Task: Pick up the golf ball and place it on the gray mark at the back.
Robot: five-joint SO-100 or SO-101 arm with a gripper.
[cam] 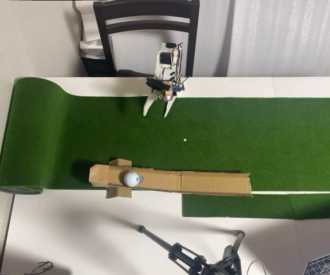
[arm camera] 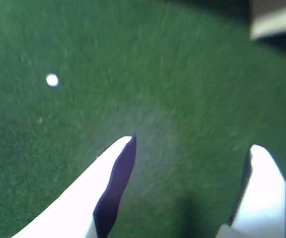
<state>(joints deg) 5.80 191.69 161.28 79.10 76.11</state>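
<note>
In the overhead view the white golf ball [cam: 132, 179] rests on the left end of a long brown cardboard strip [cam: 211, 183], between its folded flaps. The gray mark shows on the cardboard just right of the ball. My gripper [cam: 156, 110] hangs open over the green mat [cam: 268, 137] near its back edge, well apart from the ball and holding nothing. In the wrist view my gripper [arm camera: 192, 145] has its two white fingers spread wide over bare blurred turf. A tiny flat white dot [cam: 184, 139] lies on the mat between gripper and cardboard and appears as the white dot [arm camera: 52, 80] in the wrist view.
A dark chair [cam: 148, 23] stands behind the arm. The mat's rolled end [cam: 16, 137] is at the left. A black tripod [cam: 188, 255] lies on the white table in front, and a laptop corner [cam: 328, 264] shows at the bottom right.
</note>
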